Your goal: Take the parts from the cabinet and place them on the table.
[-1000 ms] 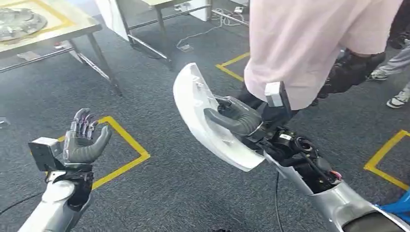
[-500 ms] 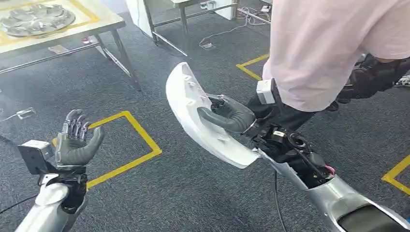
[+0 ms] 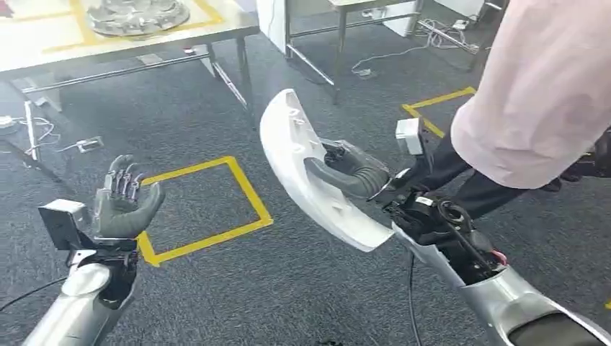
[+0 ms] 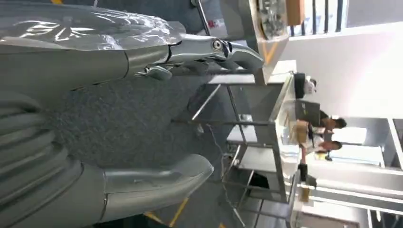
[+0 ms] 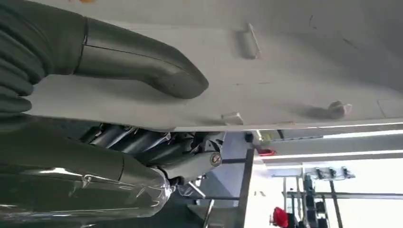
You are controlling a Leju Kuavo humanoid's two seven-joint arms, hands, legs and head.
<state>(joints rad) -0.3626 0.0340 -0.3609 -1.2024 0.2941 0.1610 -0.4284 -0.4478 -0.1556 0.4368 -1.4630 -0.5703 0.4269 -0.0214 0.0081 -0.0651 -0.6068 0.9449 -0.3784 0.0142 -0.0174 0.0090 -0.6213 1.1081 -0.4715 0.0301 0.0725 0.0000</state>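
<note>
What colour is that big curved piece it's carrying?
White; the curved part shows best in the head view.

- Left hand: grey rubbery palm and thick grey thumb, with darker, glossy segmented fingers.
- Left wrist: a small grey camera box at 9 o'clock of the palm, over a black joint collar.
- Left forearm: smooth silver shell.
- Right hand: grey thumb, dark fingers, ribbed grey cover in the wrist view.
- Right wrist: white camera box, with exposed black mechanics, cables and a red-tipped wire.
- Right forearm: silver shell.
</note>
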